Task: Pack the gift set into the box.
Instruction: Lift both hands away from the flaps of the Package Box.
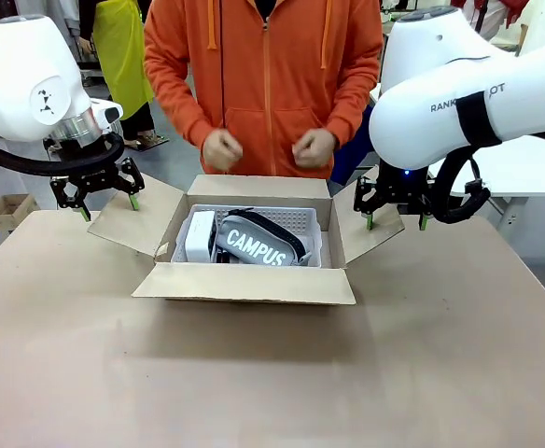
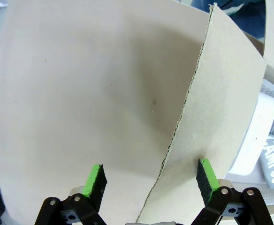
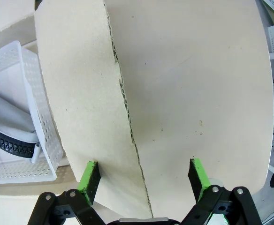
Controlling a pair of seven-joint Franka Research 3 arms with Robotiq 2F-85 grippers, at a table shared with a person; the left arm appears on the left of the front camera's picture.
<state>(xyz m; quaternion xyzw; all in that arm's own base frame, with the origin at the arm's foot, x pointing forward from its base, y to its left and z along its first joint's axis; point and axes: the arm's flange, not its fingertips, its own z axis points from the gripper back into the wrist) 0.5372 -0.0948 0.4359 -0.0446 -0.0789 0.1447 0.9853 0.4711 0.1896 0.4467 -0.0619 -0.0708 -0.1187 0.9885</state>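
Tan desk (image 1: 244, 392) runs from the near side back past the carton, a soft shadow on it just in front of the near flap. Large brown box (image 1: 172, 231) sits on it, open, all four flaps folded outward; near flap (image 1: 244, 283) points toward the camera. Inside the box: white perforated tray (image 1: 303, 220). Tray contents, picture left to right in front view: upright small white item (image 1: 201, 237), then grey pouch (image 1: 257, 241) lettered "CAMPUS", lying at a slant, with black strap (image 1: 274, 227) along its upper side.

Left gripper (image 1: 110, 207) is at the left side flap (image 1: 134, 224), fingers pointing down and spread apart. Left wrist view: the flap's cut edge runs between the fingers, one finger over the flap, the other beyond its edge.

Right gripper (image 1: 396, 222) is at the right side flap (image 1: 366, 227), fingers likewise apart. Right wrist view: cut edge between them, same arrangement. Contact with either flap: cannot tell.

Far flap (image 1: 258, 187) stands out toward the person (image 1: 271, 84), who wears an orange hooded jacket. Both hands loosely curled, right hand (image 1: 223, 149) and left hand (image 1: 314, 148) apart, held beyond the box.

Beyond, at picture left: smaller brown carton (image 1: 9, 213).
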